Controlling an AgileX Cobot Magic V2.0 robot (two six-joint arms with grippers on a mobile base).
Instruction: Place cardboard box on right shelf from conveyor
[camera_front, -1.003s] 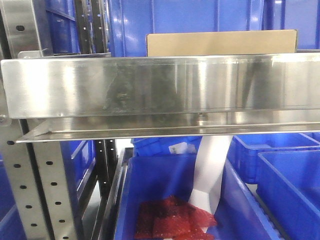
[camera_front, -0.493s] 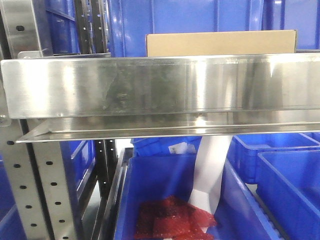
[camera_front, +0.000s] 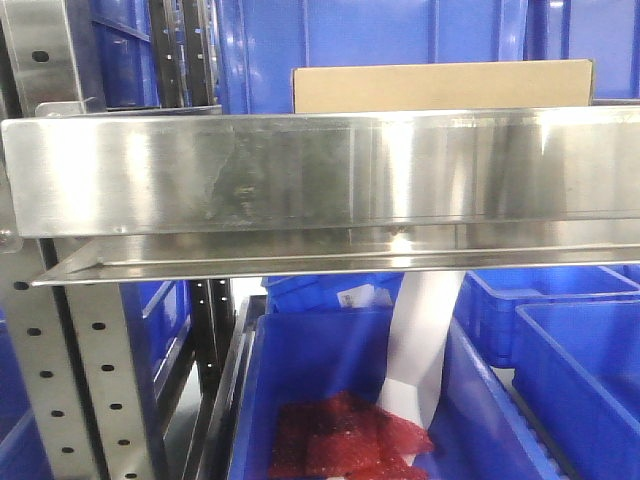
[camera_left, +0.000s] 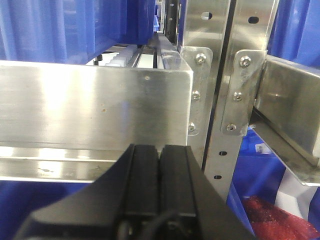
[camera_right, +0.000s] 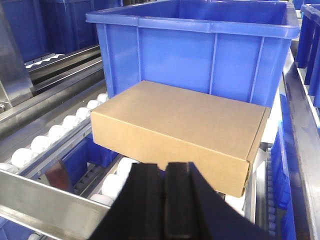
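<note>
The cardboard box (camera_right: 182, 132) lies flat on the right shelf (camera_front: 320, 175), resting on rows of white rollers (camera_right: 55, 137) behind the tall shiny front lip. Its far long side sits right up against the wall of a big blue bin (camera_right: 200, 50) standing behind it on the same level; I cannot tell whether the two actually touch. From the front view only the upper strip of the box (camera_front: 440, 88) shows above the steel lip, toward the right half of the shelf.

The right gripper (camera_right: 164, 200) hangs just in front of the box's near edge, its two black fingers (camera_right: 145, 205) pressed almost together with only a thin slit between them, holding nothing. It is clear of the box.

The left gripper (camera_left: 160, 185) is further along to the left, facing the outer face of a steel shelf lip (camera_left: 95, 107) beside the grey perforated uprights (camera_left: 220, 100). Its fingers (camera_left: 142, 180) are likewise closed against each other, and nothing is pinched there.

Below the shelf, in the front view, a blue bin (camera_front: 300, 390) holds something red and crinkled (camera_front: 345, 440), and a white strip (camera_front: 420, 340) runs down into it from under the shelf. More blue bins (camera_front: 575, 350) sit to the right.
</note>
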